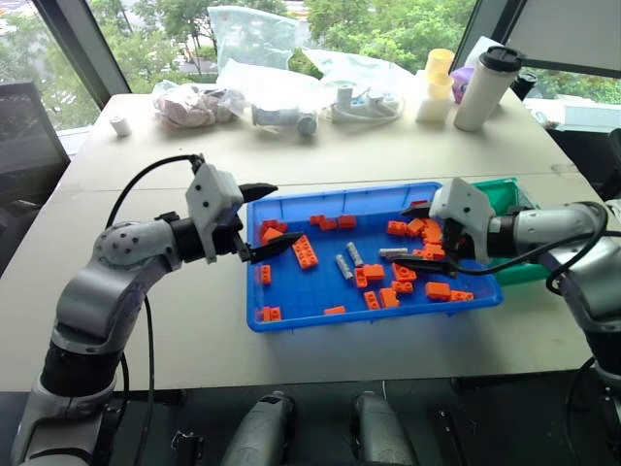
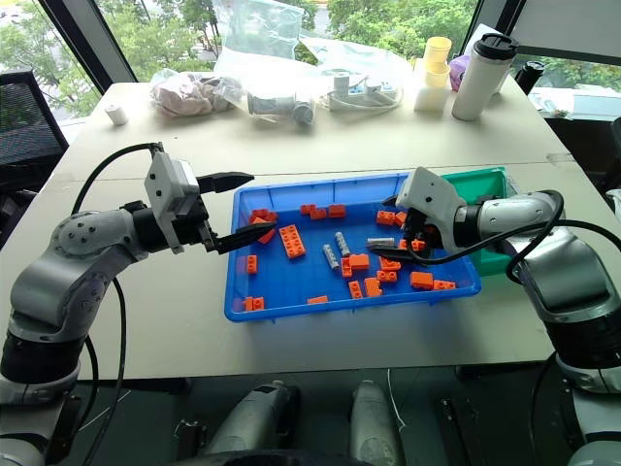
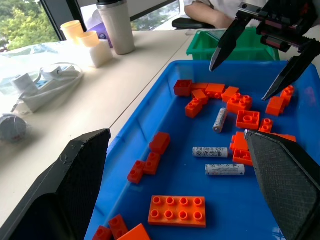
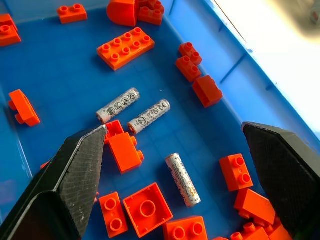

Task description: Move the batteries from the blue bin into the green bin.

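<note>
- Presently, blue bin: centre of the left eye frame, on the desk; holds scattered orange bricks.
- Batteries: three grey cylinders lie loose on the blue floor, two side by side at centre, one to their right beside the brick pile. None is lifted.
- Green bin: right of centre, touching or just beside the blue bin's right end; its inside is mostly hidden behind the right arm, so its contents cannot be told.
- Right tool: fingers spread wide, empty, hanging over the right part of the blue bin, near the lone battery.
- Left tool: fingers spread, empty, at the blue bin's left rim.
- Step in hand, as judged: approach for a pick; no battery delivered that can be seen.
- Next move calls for: lowering the right tool astride the lone battery without catching the neighbouring bricks, then pinching.
- Clutter at the frame's top: bags, cups, a flask; details unclear.
</note>
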Available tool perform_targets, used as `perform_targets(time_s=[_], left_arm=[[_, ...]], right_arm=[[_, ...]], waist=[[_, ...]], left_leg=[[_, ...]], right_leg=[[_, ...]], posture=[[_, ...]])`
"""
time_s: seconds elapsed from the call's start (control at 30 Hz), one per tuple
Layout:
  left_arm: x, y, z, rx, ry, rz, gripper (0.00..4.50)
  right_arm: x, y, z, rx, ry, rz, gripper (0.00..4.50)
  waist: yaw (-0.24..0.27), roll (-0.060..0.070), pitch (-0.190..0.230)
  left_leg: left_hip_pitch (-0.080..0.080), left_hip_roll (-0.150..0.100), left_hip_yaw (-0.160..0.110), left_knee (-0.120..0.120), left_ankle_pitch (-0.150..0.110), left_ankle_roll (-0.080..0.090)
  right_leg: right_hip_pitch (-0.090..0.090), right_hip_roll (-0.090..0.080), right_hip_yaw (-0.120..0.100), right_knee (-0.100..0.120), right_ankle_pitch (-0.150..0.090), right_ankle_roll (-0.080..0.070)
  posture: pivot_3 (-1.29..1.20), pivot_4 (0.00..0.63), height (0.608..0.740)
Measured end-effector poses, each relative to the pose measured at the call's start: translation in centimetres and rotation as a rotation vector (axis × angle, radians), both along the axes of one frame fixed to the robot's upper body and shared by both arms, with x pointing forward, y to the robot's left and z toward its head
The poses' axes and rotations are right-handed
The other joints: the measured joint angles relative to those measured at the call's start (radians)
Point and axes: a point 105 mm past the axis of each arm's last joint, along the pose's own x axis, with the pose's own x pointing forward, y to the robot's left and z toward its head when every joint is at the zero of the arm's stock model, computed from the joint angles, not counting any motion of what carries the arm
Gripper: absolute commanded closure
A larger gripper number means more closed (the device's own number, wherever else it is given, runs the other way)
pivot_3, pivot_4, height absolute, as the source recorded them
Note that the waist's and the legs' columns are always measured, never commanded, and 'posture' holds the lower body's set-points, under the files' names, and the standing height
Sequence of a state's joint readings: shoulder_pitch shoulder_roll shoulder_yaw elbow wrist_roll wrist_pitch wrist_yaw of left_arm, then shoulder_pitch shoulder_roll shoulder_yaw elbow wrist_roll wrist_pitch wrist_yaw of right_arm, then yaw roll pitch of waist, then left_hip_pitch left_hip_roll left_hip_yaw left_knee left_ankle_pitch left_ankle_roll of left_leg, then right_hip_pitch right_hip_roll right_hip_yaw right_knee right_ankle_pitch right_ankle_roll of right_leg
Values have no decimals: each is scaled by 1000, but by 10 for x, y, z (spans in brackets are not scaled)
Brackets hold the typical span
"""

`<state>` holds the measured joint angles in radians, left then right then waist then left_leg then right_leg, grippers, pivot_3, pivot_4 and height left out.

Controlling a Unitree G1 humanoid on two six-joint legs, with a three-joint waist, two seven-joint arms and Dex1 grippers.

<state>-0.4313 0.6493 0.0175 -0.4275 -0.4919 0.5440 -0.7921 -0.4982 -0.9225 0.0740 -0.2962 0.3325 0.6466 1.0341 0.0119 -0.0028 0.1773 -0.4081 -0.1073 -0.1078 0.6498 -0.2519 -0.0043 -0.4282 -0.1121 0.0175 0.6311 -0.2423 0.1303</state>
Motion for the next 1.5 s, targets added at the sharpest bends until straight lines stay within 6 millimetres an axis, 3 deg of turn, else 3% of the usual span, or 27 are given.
perform_targets(time_s=[0.1,0.33,0.47,0.53,0.57,0.63,1.33,1.4,1.5], left_arm=[[0,0,0,1,0,3,0],[0,1,-2,6,13,11,0],[0,4,-6,8,24,23,0],[-2,4,-8,5,29,31,0],[-2,4,-8,5,24,36,0],[-3,4,-8,4,22,39,0],[-5,5,-8,6,9,72,0],[-5,5,-8,6,9,73,0],[-5,5,-8,6,8,74,0]], right_arm=[[-1,11,-1,17,22,24,29],[1,57,-8,135,197,48,29],[3,67,-16,94,258,18,29],[3,76,-31,30,300,3,29],[3,78,-45,-4,340,-17,29],[4,80,-52,-11,365,-36,29],[12,82,-68,-74,389,-100,29],[12,82,-70,-96,376,-102,792],[16,78,-72,-141,324,-105,2284]], waist=[[-2,0,0],[-1,0,0],[0,0,0],[-2,0,0],[-2,0,0],[-2,0,0],[-3,0,0],[-4,0,0],[-3,0,0]], left_leg=[[0,0,0,0,0,0],[0,0,-1,0,0,0],[0,0,-1,0,0,0],[0,0,-1,0,0,0],[0,0,-1,0,0,0],[0,0,-1,0,0,0],[0,0,-1,0,0,0],[0,0,-1,0,0,0],[0,0,-1,0,0,0]], right_leg=[[0,0,0,0,0,0],[0,0,0,0,0,0],[0,0,0,0,0,0],[-1,0,0,0,0,0],[-1,0,0,1,0,0],[-1,0,0,1,0,0],[-1,0,0,1,0,0],[-1,0,0,1,0,0],[-1,0,0,1,0,0]], posture=[[0,150,740],[0,150,740],[0,150,740],[0,150,740],[0,150,740],[0,150,740],[0,150,740],[0,150,740],[0,150,740]])
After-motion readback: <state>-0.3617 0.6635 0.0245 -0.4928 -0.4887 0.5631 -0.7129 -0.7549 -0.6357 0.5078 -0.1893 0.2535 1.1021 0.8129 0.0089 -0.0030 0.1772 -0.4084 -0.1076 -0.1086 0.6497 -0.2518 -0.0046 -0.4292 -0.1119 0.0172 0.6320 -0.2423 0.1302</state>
